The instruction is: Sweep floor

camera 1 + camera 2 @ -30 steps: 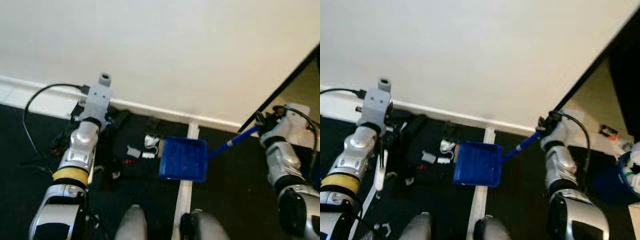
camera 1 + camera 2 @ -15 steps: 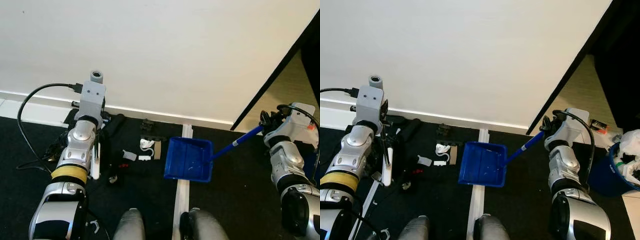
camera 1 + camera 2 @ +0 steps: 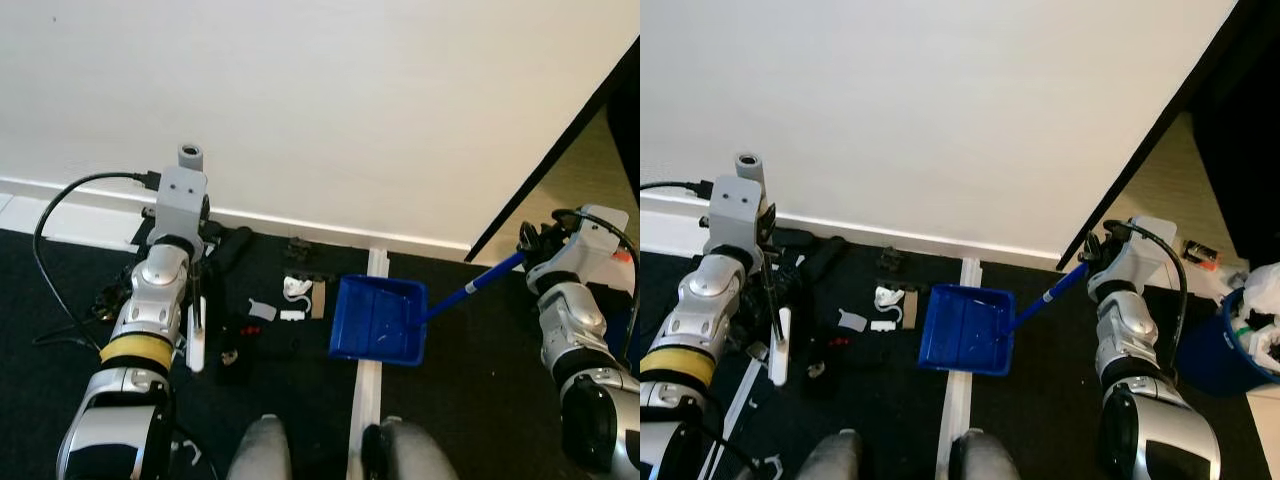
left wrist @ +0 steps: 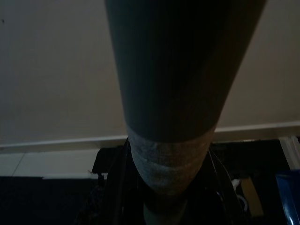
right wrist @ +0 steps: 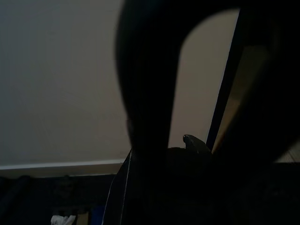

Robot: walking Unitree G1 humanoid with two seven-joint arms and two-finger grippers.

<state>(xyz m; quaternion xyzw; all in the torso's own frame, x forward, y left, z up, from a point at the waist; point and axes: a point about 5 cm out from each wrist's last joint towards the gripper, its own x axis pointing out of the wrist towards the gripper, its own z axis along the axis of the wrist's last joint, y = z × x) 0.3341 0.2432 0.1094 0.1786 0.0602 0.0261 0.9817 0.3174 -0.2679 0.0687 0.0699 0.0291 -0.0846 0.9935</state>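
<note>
Feet at frame bottom on black floor. Right pincer clamped on handle of blue dustpan, pan flat on floor. Left pincer apparently closed on brush, though its fingers are poorly seen. Debris lies just left of dustpan, near baseboard.

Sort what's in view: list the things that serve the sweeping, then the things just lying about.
For the sweeping:
- blue dustpan, its handle in the right pincer
- broom, held by the left pincer
- scraps on the dark floor beside the dustpan

Lying about:
- blue bin with rubbish, off to the right
</note>
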